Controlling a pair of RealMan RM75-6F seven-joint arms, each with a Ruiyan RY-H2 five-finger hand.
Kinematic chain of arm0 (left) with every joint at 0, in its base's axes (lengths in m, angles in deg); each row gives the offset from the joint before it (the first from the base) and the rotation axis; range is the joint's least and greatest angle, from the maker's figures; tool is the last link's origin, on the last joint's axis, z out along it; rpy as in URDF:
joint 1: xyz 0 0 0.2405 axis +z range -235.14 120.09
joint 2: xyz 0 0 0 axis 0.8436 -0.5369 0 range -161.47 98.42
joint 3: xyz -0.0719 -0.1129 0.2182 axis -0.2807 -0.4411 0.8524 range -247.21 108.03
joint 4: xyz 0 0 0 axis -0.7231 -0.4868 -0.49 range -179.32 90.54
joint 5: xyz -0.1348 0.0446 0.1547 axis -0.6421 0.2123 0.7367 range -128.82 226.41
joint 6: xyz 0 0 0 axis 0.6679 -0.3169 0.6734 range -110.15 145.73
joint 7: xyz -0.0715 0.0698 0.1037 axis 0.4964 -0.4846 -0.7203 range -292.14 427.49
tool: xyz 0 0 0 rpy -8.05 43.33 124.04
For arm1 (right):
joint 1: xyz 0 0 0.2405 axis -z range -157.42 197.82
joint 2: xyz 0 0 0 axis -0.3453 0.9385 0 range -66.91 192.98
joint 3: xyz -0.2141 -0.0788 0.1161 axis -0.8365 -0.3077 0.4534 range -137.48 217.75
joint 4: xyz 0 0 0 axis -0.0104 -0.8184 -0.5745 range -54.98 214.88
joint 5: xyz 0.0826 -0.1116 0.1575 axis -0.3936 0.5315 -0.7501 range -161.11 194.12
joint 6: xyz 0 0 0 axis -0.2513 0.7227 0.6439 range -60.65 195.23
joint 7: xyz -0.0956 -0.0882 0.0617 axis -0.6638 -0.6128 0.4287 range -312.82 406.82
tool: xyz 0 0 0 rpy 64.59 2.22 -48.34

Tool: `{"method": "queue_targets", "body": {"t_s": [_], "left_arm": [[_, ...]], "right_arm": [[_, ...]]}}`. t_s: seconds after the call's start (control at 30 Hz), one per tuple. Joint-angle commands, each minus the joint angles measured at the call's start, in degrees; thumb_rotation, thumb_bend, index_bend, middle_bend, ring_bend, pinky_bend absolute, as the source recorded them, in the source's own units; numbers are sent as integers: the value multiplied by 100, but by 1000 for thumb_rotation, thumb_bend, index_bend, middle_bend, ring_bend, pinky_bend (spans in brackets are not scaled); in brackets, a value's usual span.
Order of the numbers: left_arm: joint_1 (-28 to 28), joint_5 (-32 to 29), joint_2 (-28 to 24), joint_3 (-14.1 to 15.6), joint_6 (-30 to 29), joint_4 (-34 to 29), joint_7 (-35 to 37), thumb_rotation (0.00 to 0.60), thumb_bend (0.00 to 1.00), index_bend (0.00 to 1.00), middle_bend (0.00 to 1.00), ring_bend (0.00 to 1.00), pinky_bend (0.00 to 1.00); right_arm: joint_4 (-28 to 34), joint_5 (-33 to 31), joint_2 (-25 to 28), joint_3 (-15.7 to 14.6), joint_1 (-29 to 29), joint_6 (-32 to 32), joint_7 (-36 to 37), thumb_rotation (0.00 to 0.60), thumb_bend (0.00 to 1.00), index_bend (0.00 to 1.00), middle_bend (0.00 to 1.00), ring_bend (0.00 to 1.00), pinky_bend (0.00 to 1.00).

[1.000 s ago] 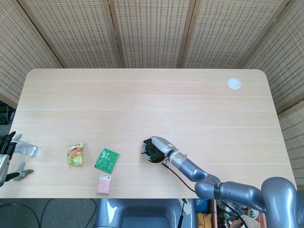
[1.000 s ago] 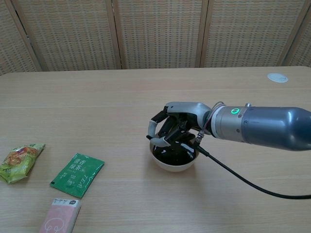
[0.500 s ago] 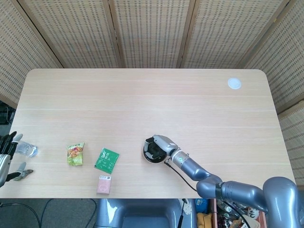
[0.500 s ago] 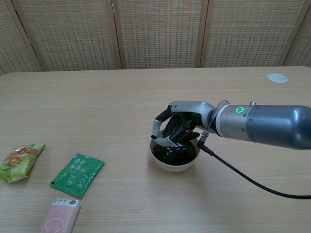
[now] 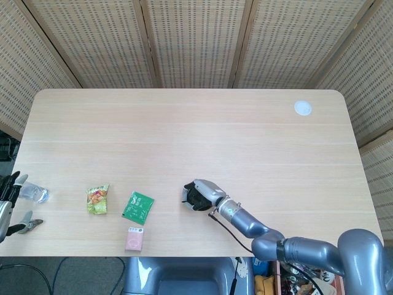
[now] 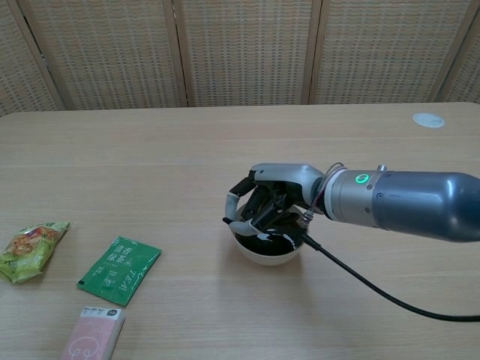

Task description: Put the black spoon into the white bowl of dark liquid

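I have the grey right hand (image 6: 266, 206) directly over the round white bowl of dark liquid (image 6: 266, 247), fingers curled down around the black spoon (image 6: 279, 225) inside it (whether they actually clamp it, I cannot tell); my left hand (image 5: 7, 200) hangs with fingers apart at the wooden table's (image 5: 196, 129) edge.

I see the white bowl (image 6: 266, 251) standing upright near the front middle of the table, dark glossy liquid inside. My right hand (image 6: 264, 204) covers most of its top. I cannot clearly make out the black spoon; something dark sits under the fingers over the bowl
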Motion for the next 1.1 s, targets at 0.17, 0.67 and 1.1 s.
{"method": "queue_targets", "body": {"t_s": [0.17, 0.67, 1.1], "left_arm": [[2, -17, 8, -5, 11, 23, 13, 600, 356, 0, 11, 9, 0], [-24, -1, 20, -16, 36, 17, 5, 600, 357, 0, 11, 9, 0], [11, 19, 10, 2, -12, 4, 9, 600, 356, 0, 11, 9, 0]], "right_arm": [[-224, -79, -135, 45, -53, 27, -43, 600, 775, 715, 941, 986, 1000], [-393, -88, -53, 63, -24, 121, -183, 600, 777, 715, 941, 985, 1000], [-115, 15, 34, 32, 28, 134, -171, 600, 778, 715, 941, 986, 1000]]}}
